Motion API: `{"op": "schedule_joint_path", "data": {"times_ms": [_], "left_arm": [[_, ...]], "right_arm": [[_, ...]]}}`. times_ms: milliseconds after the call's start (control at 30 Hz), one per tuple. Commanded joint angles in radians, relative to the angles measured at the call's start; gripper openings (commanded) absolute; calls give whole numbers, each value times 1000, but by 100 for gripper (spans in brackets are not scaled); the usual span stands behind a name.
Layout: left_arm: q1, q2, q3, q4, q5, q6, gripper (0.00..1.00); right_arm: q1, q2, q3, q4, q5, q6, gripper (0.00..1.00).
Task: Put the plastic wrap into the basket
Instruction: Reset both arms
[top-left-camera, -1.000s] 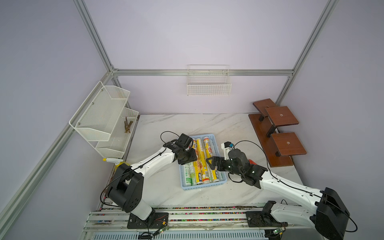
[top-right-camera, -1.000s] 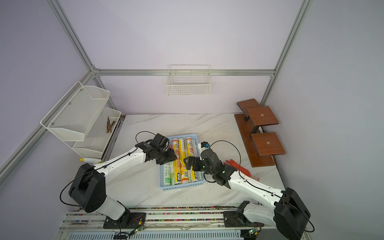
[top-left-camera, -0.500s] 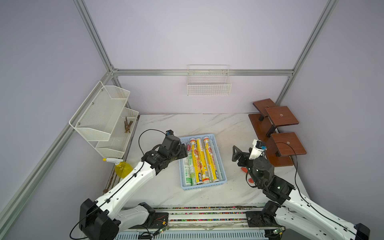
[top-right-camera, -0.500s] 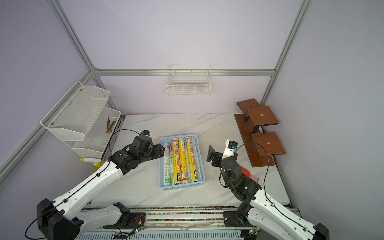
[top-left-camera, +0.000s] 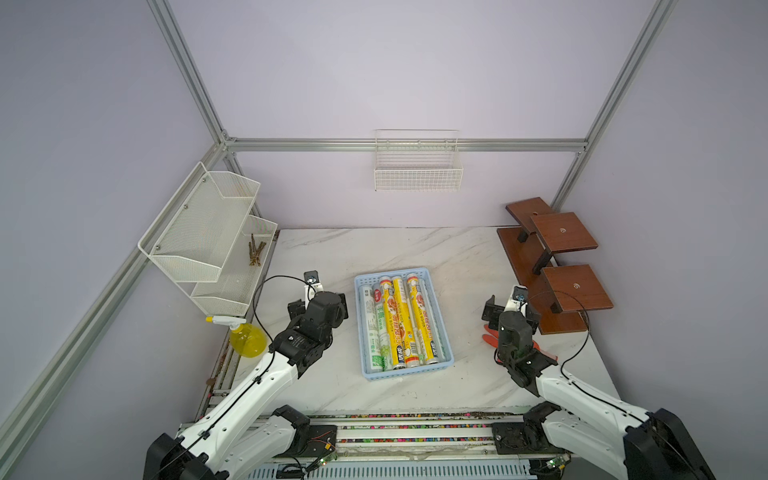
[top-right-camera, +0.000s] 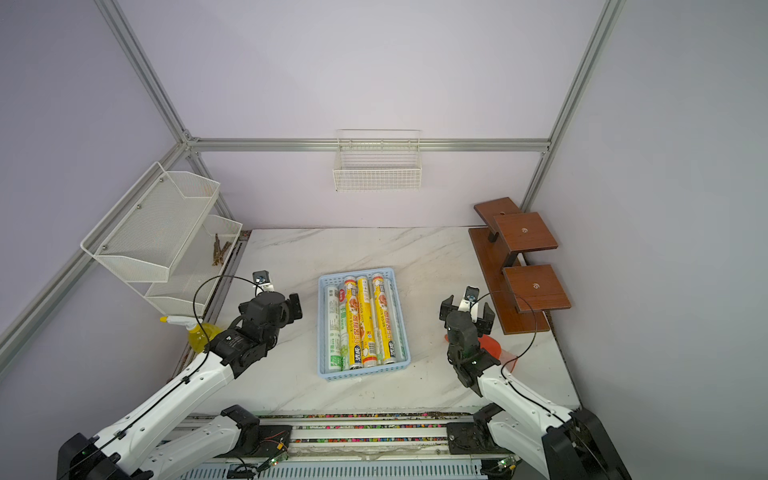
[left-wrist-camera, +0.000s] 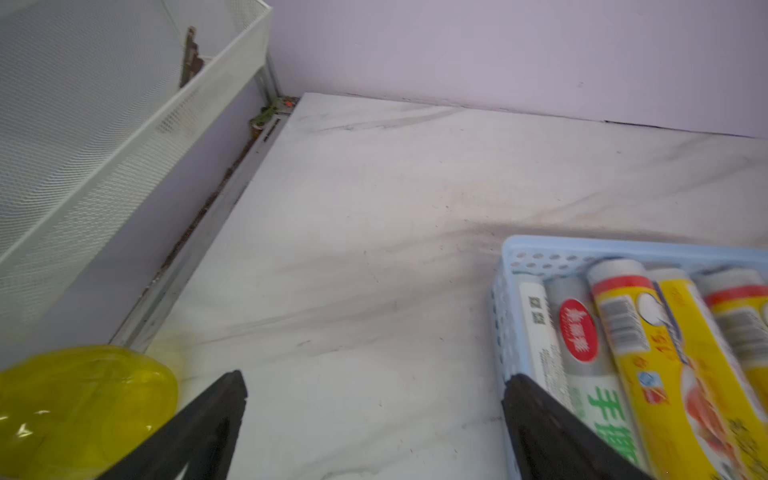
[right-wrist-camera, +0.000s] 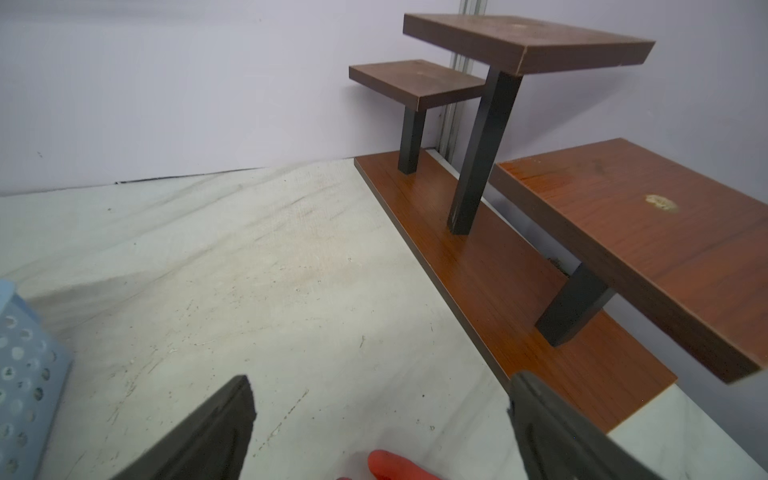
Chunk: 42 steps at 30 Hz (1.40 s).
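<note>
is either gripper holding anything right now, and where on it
Nothing is held. The left gripper and the right gripper both stand open and empty; the plastic wrap rolls lie in the basket.

Bright, even, soft light; slight blur in left wrist view.

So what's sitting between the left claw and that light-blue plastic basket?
Nothing: both top views show only bare white marble tabletop between the left gripper and the light-blue perforated plastic basket.

Basket (top-right-camera: 323, 332): light blue, central on tabletop (top-right-camera: 415, 257).
Plastic wrap (top-right-camera: 365, 328): rolls side by side inside.
Left hand (top-right-camera: 271, 306), right hand (top-right-camera: 466, 311): flank basket, apart.
</note>
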Motion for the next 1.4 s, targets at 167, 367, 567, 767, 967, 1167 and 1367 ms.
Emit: {"op": "schedule_joint_path", "data": {"times_ms": [167,367,567,767,967,1167,1367], "left_arm": [[214,208,-182,589,6,326,100],[274,366,-326,1015,143,443,100],[349,408,-274,1000,308,434,100],[410,408,-275,1008,433,385,100],[417,516,-410,1345,542,394,100],[433,557,-356,1280,413,314,100],[431,563,-347,1270,393,319,100]], "right_arm": [[-104,263,-57,530,-199,-135,100],[-181,348,-60,673,-415,-213,100],[-218,500,-139,962,-466,-202,99],[-219,518,-123,947,-466,-203,100],[-224,530,-81,891,-385,-168,100],[-224,536,-81,902,-358,-158,100],[-226,533,-71,877,-356,-152,100]]}}
